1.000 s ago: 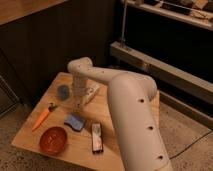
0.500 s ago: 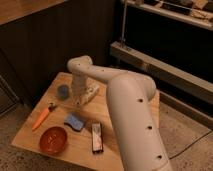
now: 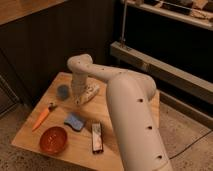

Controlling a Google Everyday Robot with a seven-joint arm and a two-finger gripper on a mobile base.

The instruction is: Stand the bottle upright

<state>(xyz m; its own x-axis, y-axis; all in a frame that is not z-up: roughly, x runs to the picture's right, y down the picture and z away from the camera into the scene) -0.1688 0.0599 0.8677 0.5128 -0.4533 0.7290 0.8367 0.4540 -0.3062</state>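
The bottle [image 3: 91, 92], pale and speckled, is held tilted in the air over the back middle of the wooden table [image 3: 22, 137]. My white arm reaches over from the right and bends down onto the bottle's lower left end. There the gripper [image 3: 79, 98] is shut on the bottle, its wrist covering that end of it. The bottle's other end points up and to the right.
A small blue-grey cup [image 3: 63, 91] stands just left of the gripper. In front lie an orange carrot [image 3: 42, 116], a blue sponge [image 3: 75, 121], a red bowl [image 3: 53, 139] and a dark flat bar [image 3: 97, 137]. Dark panels and a metal rail stand behind the table.
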